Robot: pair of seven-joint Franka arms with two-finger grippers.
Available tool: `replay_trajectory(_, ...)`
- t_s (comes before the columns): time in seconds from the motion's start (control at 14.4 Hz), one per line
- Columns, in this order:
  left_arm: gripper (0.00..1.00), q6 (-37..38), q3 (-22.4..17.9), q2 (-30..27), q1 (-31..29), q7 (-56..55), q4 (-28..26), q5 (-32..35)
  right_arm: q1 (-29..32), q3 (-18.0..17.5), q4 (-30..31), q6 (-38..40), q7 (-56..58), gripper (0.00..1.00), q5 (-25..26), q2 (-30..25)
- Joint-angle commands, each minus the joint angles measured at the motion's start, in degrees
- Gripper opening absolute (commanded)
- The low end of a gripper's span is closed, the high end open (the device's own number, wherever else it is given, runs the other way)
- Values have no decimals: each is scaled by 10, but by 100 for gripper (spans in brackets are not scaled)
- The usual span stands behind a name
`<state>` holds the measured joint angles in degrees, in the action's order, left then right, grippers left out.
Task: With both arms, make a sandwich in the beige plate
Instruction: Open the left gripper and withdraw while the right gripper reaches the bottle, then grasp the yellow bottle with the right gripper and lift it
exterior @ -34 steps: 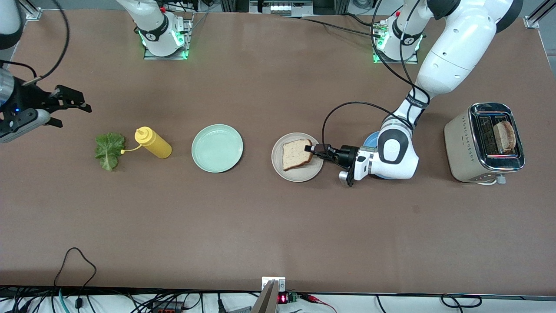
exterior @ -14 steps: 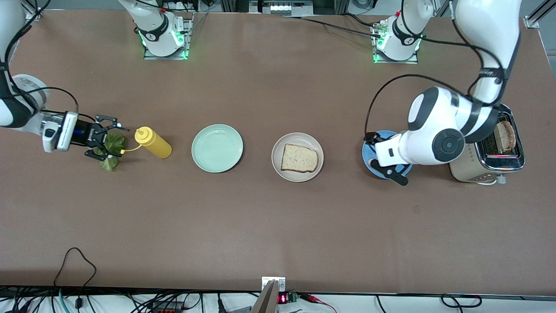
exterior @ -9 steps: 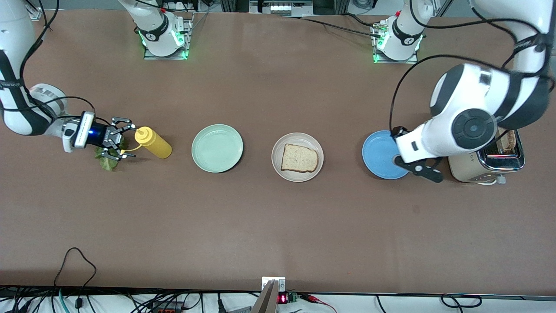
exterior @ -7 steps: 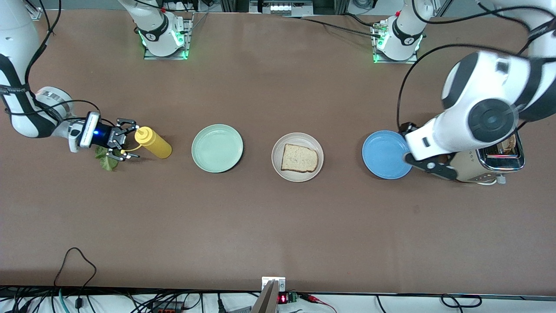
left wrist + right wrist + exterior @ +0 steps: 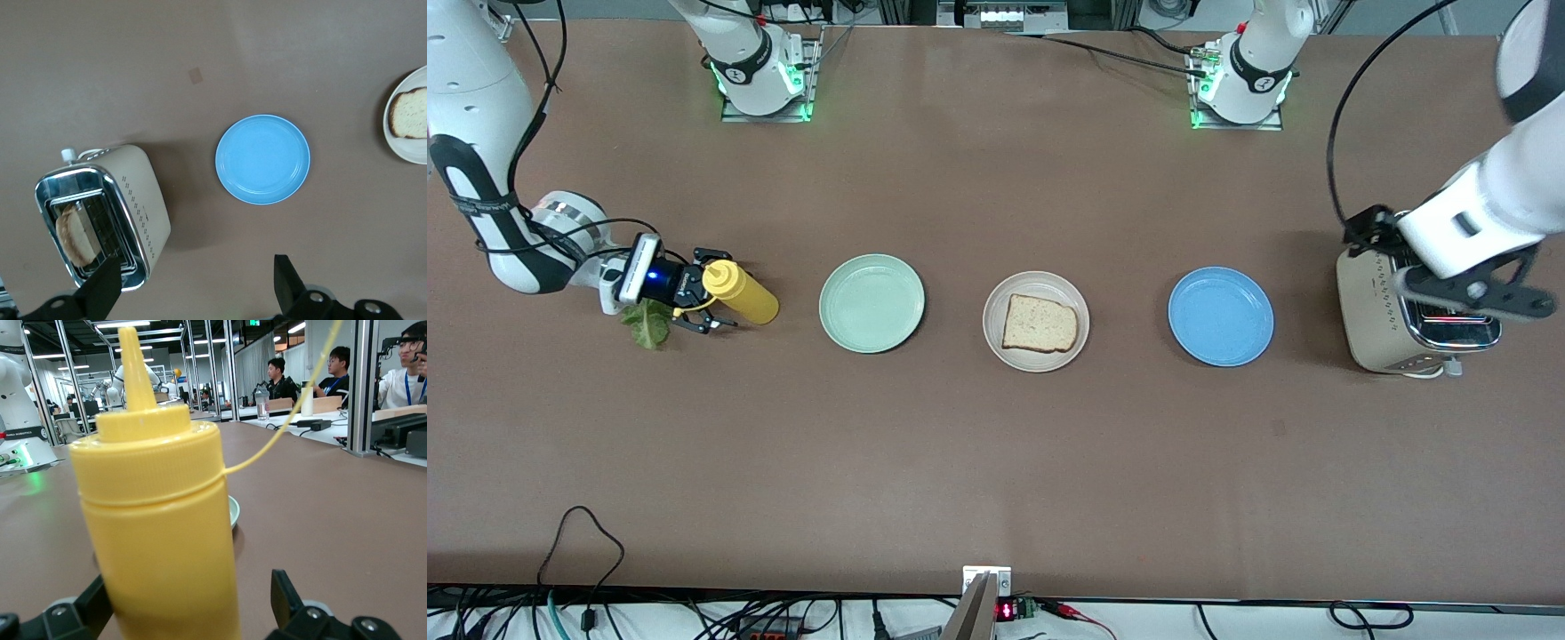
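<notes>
One square slice of light brown bread with a darker crust lies flat in the round, shallow beige plate with a raised rim at the middle of the table, between a round mint-green plate and a round blue plate. The ruffled green lettuce leaf lies on the brown tabletop at the right arm's end, partly hidden under the right gripper, whose black jaws stand spread on either side of an upright yellow plastic squeeze bottle with a pointed nozzle. Only the right wrist view shows how close this is: the bottle fills the space between the two spread fingers without either one visibly pressing on it, and its thin yellow tether arcs away from the collar. At the left arm's end, the left gripper hangs over a beige toaster with a chrome top, jaws released and holding nothing. The front view hides the toaster's slots under that gripper; the left wrist view looks straight down and shows a second slice of browned bread standing in one slot, beyond the left fingertip, with the blue plate beside the toaster.
</notes>
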<state>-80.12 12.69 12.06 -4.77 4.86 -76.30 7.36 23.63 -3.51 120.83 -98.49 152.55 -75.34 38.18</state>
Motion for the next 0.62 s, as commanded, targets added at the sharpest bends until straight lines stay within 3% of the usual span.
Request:
replay_trajectory(0.0, 100, -87, -85, -106, 41, 3, -144, -46, -18, 1, -2, 8, 20, 100, -24, 5)
replay_trajectory(0.14, 100, -167, -97, -156, 43, 2, -212, -52, -21, 1, -1, 13, 20, 100, -27, 8)
replay_trajectory(0.28, 100, -167, -99, -165, 64, 0, -233, -47, -24, 1, -2, 15, 21, 100, -27, 8)
replay_trajectory(0.35, 100, -139, -110, -166, 70, -1, -228, -47, -24, 1, -1, 15, 21, 86, -27, 8)
replay_trajectory(0.42, 100, -114, -116, -167, 70, 1, -228, -47, -24, 1, -1, 15, 21, 58, -27, 8)
replay_trajectory(0.49, 100, -102, -124, -166, 72, 1, -228, -54, -25, 1, -2, 15, 20, 39, -27, 8)
replay_trajectory(0.56, 100, -104, -136, -166, 78, 2, -226, -58, -25, 1, -2, 15, 18, 29, -27, 8)
